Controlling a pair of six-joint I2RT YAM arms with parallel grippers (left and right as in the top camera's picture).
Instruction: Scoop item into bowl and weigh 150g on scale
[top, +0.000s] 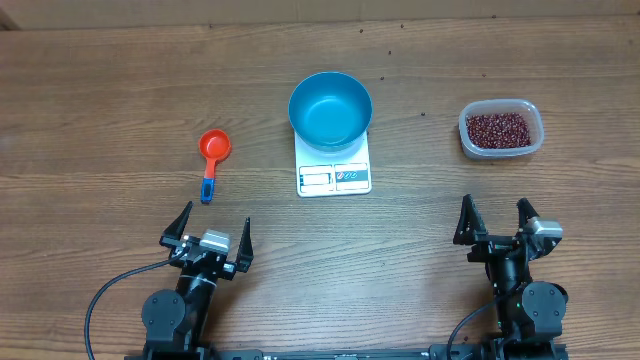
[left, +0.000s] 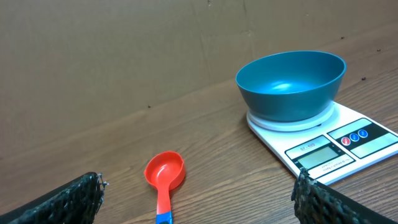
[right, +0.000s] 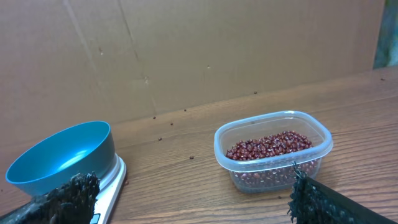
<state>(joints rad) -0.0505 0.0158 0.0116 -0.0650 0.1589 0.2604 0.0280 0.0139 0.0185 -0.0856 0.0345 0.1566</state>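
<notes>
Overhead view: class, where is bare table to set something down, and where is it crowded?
Free: the wood between the scale and the bean container; between the left gripper and right gripper; left of the scoop. Crowded: the scale, covered by the bowl.

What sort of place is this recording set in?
Probably a lab test bench, not a kitchen: a wooden table backed by cardboard, holding a scale, bowl and tub of beans.
</notes>
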